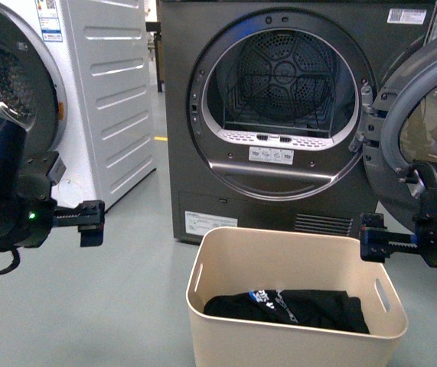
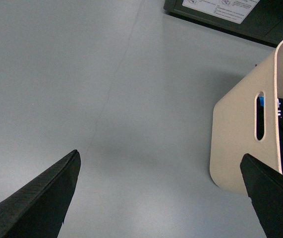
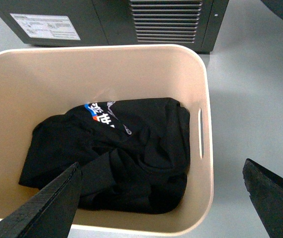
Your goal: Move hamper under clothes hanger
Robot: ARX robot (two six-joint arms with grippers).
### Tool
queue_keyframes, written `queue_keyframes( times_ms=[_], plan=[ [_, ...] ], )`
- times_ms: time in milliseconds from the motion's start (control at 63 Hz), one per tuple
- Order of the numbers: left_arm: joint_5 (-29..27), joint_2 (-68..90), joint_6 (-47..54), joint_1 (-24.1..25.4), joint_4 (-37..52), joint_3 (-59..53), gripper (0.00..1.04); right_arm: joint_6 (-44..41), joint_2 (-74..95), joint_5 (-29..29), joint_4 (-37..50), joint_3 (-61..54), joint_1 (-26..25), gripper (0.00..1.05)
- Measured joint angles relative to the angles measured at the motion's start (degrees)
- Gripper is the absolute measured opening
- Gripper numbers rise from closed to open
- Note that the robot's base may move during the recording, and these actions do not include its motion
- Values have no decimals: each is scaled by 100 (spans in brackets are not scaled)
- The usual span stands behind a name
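Grey floor (image 1: 111, 306) of a laundry area, with a dark-grey dryer (image 1: 178, 153) at the far side, its round door (image 1: 402, 107) swung open to the right, and a white washing machine (image 1: 107, 92) at far left. Near centre, just in front of the dryer's base, the hamper (image 1: 233, 340): beige, round-cornered, upright on the floor, a slot handle cut into each end wall. Inside, on its bottom, a crumpled black garment (image 1: 295, 306) with a small blue-and-white print. Left gripper (image 1: 92, 216) off to the left, hanging over bare floor, well apart from the hamper. In the left wrist view, jaws spread wide and holding nothing, only floor between the two dark fingers (image 2: 37, 203), the left end wall of the hamper with its slot showing close beside one of them. Right gripper (image 1: 373, 238) on the right, just beside the hamper's far right corner and slightly above the rim; touching or not, impossible to tell from the front. In the right wrist view, jaws likewise wide and empty, one finger (image 3: 47, 208) over the garment, the other over floor outside the right end wall, that wall lying below and between the two. Beyond the hamper's far wall, a vent grille (image 3: 166, 20) and a white label (image 3: 44, 26) on the dryer's base.
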Motion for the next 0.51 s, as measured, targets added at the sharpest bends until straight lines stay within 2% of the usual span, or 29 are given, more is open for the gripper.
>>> queue_keyframes(
  times_ms=[222,508],
  plan=[
    [-72,1486,-127,-326,-566,1856,98,-304,1471,254,-1237,2190,210,97],
    [-46,2277,-146,-802,-1099,3152,98,-442,2055,343,-1460,2747,389,97]
  ],
)
